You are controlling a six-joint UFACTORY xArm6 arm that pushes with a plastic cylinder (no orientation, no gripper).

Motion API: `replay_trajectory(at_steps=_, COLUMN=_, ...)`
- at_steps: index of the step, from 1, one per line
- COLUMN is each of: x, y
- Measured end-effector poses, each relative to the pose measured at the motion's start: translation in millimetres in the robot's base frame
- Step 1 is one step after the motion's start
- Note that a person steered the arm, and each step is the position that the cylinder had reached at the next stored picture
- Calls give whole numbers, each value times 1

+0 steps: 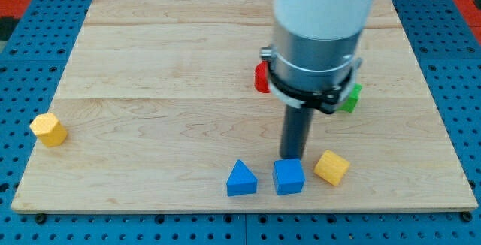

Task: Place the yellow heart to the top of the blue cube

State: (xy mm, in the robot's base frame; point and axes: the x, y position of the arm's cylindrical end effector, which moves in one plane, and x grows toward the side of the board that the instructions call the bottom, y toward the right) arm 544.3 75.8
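Right of your tip (pixel 290 159), which is just behind the blue wooden cube, lies the yellow wooden heart (pixel 331 167); no hand fitted, just a bare rod.

Arm body: wide white cylindrical housing up top, grey metallic cylinder section beneath it. Black clamp ring around the grey part's lower edge, with a small lug sticking out on the view's left. Below that, a straight dark rod, narrower than the housing, ending at my tip (pixel 291 158).
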Motion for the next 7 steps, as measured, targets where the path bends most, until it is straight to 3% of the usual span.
replay_trajectory(at_steps=1, x=-33, y=2)
replay_trajectory(at_steps=3, x=-43, y=69)
replay_trajectory(at_steps=5, x=24, y=116)
replay_trajectory(at_steps=6, x=48, y=79)
replay_trajectory(at_steps=7, x=22, y=40)
